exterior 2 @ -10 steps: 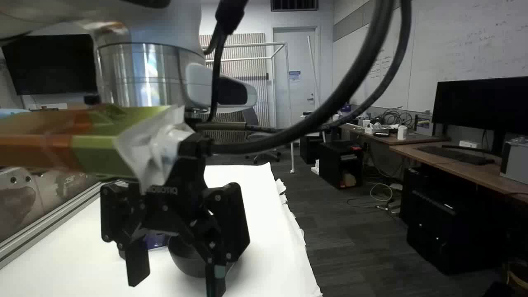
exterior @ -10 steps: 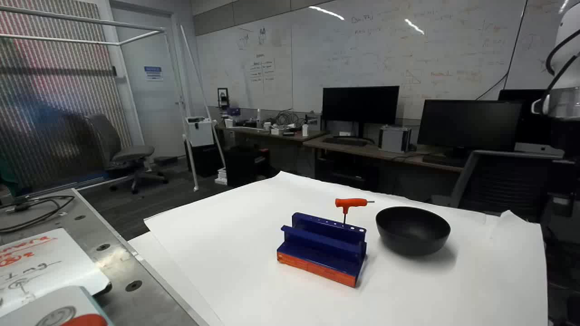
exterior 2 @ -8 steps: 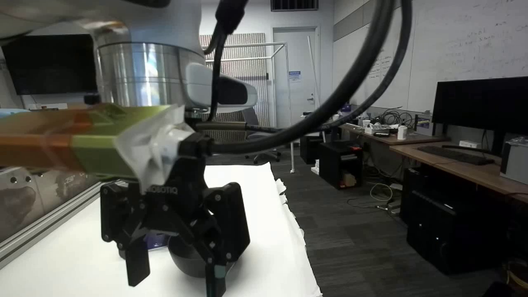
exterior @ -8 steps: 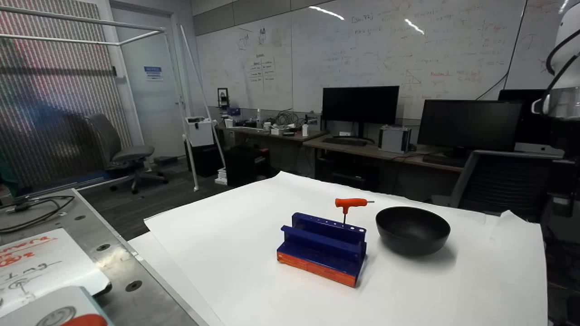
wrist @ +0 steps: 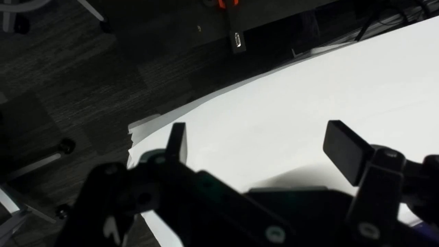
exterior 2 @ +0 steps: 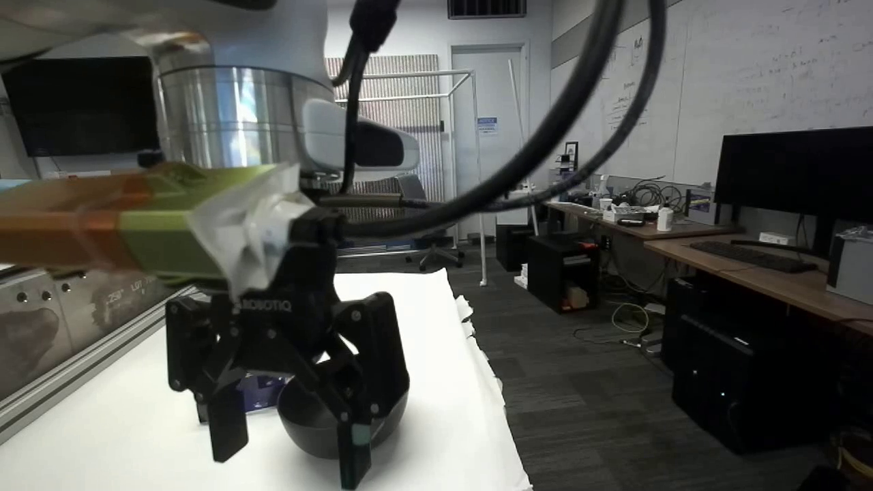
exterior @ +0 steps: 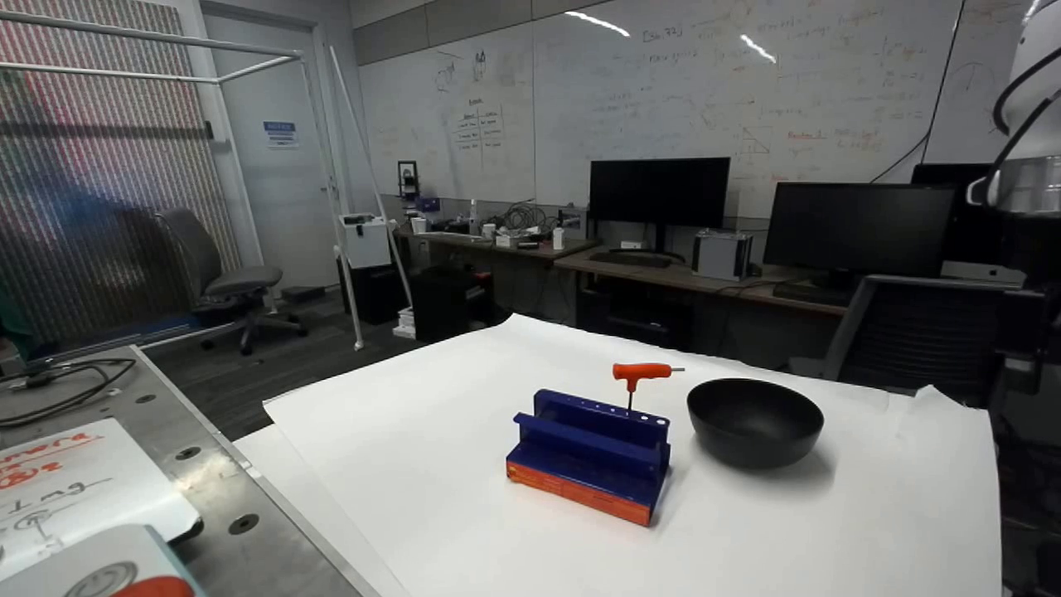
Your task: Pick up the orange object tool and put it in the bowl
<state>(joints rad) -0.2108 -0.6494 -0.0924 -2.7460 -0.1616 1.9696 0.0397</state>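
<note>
One orange tool (exterior: 642,371): in an exterior view it stands upright in the blue rack (exterior: 580,435), thin shaft apparently down a hole in the far rail; the handle's long axis runs nine to three o'clock, metal tip at three.
Black bowl (exterior: 756,424): same view, on the counter (exterior: 414,464) at four o'clock from the tool, just beside the rack.
Arm (exterior: 1032,182): at two o'clock from the tool, cut off by the frame; I can't make out the jaws in the dark below it.
Jaws: in an exterior view I have them spread wide in front of the bowl (exterior 2: 308,435), nothing held.
Rack past the jaws: the blue rack (exterior 2: 262,392) shows at eleven o'clock, so I judge the tool lies beyond the jaws roughly that way, probably behind their own body, where I can't see it.
Handle reach: I'd pass the bowl toward eleven, then bring the jaws across that long axis.
Wrist side: jaws well apart here too, white counter showing between them, tool out of sight. A blue sliver (wrist: 426,230) at four o'clock is likely the rack; a dark shape (wrist: 301,202) at five might be the bowl, I can't tell.
</note>
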